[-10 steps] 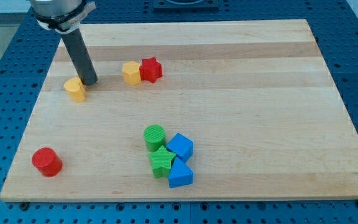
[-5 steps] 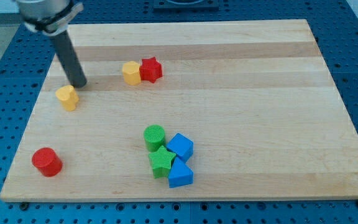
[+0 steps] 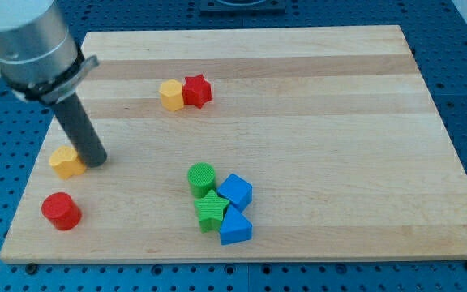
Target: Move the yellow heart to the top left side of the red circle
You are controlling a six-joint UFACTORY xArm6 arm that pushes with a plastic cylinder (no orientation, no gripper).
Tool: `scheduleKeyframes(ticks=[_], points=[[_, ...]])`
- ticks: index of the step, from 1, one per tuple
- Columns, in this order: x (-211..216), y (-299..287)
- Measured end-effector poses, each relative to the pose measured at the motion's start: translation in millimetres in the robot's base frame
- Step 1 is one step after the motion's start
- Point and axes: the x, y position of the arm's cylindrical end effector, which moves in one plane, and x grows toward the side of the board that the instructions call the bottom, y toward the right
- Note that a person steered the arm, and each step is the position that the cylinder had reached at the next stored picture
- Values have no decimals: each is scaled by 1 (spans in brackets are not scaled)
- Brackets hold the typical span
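The yellow heart point(image 3: 66, 162) lies near the board's left edge, just above the red circle point(image 3: 61, 211) at the lower left. My tip point(image 3: 95, 161) touches the heart's right side. The dark rod rises from it up and to the left toward the arm's grey body.
A yellow hexagon point(image 3: 170, 94) and a red star point(image 3: 197, 90) touch each other near the view's top middle. A green cylinder point(image 3: 202, 178), green star point(image 3: 211, 209), blue cube point(image 3: 235, 192) and blue triangle point(image 3: 234, 228) cluster at the bottom middle. The wooden board point(image 3: 314, 122) sits on a blue perforated table.
My tip has moved down and left, and the yellow heart has slid down and left with it, from the upper left to just above the red circle.
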Motion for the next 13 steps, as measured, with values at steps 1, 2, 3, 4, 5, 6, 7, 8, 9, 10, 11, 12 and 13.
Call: scheduleKeyframes(ticks=[1,2,3,4,5,6,7,8,9,10,11,12,13], points=[[28,0],[4,1],[-38,1],[-40,-8],[-13,-8],[9,-8],[-7,-6],[-37,-15],[-33,-34],[-16,-31],[6,-20],[26,-20],[18,-21]])
